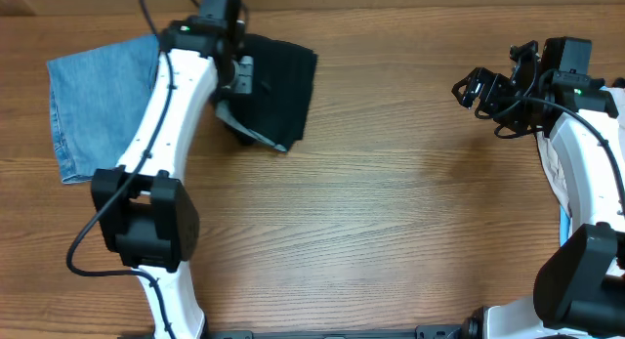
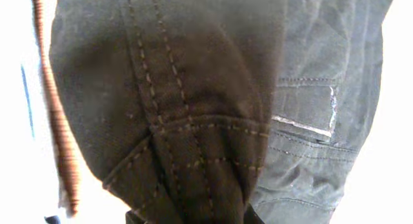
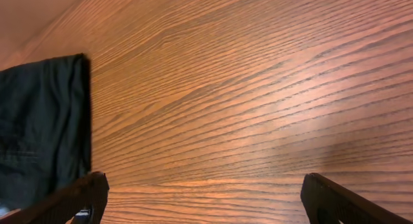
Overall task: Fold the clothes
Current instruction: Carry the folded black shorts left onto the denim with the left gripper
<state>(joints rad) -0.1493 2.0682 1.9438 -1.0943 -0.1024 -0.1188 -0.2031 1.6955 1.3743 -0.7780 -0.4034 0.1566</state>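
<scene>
The clothes here are a folded black garment (image 1: 285, 85) at the back of the table and a light-blue denim piece (image 1: 98, 100) lying flat to its left. My left gripper (image 1: 237, 77) sits over the black garment's left edge, shut on a bunched fold of it. In the left wrist view the dark stitched cloth (image 2: 181, 95) fills the frame and runs down between the fingertips (image 2: 137, 217). My right gripper (image 1: 471, 91) hovers over bare wood at the right, open and holding nothing. In the right wrist view it (image 3: 203, 188) faces the table, with the black garment (image 3: 39, 121) far to the left.
The wooden table (image 1: 391, 202) spreads between the two arms. The left arm's white links (image 1: 166, 134) lie across the denim's right edge. Something white and blue (image 1: 559, 178) shows at the right edge behind the right arm.
</scene>
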